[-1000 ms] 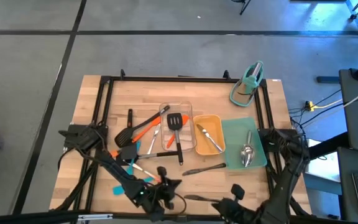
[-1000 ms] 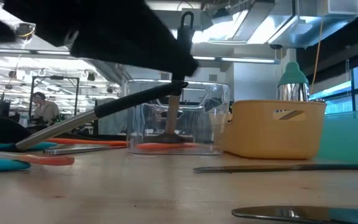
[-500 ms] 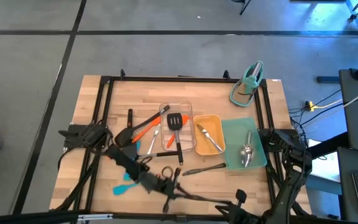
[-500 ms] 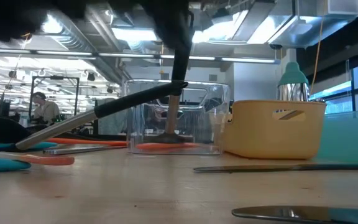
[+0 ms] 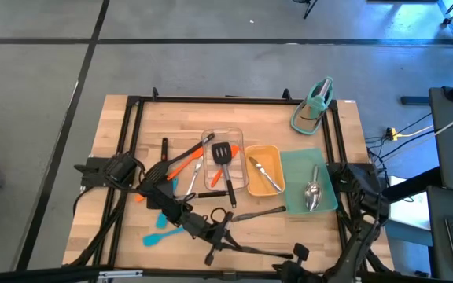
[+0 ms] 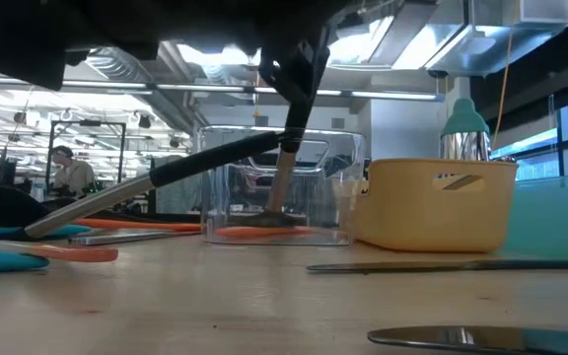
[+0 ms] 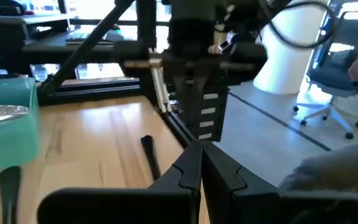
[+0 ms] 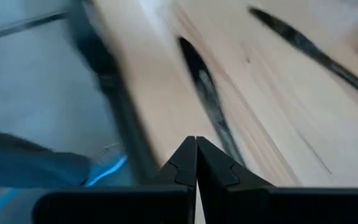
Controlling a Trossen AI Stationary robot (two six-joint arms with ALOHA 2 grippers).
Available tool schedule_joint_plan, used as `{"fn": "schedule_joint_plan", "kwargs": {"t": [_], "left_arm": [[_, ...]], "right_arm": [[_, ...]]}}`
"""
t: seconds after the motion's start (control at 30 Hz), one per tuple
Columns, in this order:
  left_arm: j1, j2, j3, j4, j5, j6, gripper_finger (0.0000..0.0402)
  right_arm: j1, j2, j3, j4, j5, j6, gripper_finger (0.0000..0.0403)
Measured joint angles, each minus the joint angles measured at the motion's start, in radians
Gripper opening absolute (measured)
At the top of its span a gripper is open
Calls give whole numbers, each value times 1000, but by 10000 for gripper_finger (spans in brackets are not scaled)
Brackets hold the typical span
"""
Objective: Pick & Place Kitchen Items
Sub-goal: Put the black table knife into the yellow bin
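The kitchen items lie spread over the wooden table. A black slotted turner [image 5: 224, 153] lies in a clear tray, with orange spatulas [image 5: 181, 165] and a black turner [image 5: 158, 170] to its left. A blue spatula [image 5: 158, 236] lies near the front. One dark utensil [image 5: 258, 212] lies mid-table and another [image 5: 254, 250] by the near edge. My left gripper [image 7: 201, 152] is shut with nothing in it, points level toward the table's right and hovers near the front centre [image 5: 230, 236]. My right gripper [image 8: 196, 148] is shut with nothing in it and slants down over the near edge, above a dark utensil [image 8: 205, 93].
A yellow tray [image 5: 263, 151] holds a steel utensil. A teal tray [image 5: 293, 169] at the right holds a spoon [image 5: 311, 194]. A teal stand [image 5: 314, 106] sits at the far right corner. A black frame [image 5: 132, 110] runs around the table. Bare wood lies at the far left.
My left gripper has swung toward the table's right edge and a little toward the near edge, and has turned up from pointing down to level. My right gripper has sunk toward the table at its near edge. Both have stayed shut. The black slotted turner's handle has shifted a little to the right.
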Motion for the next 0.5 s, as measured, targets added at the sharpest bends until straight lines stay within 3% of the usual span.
{"fn": "schedule_joint_plan", "kwargs": {"t": [0.2,0.5], "left_arm": [[0,6,0,-11,-15,4,2],[0,40,0,-19,-23,-25,2]], "right_arm": [[-49,54,-1,-31,-140,45,4],[-71,69,-1,-79,-167,40,5]]}}
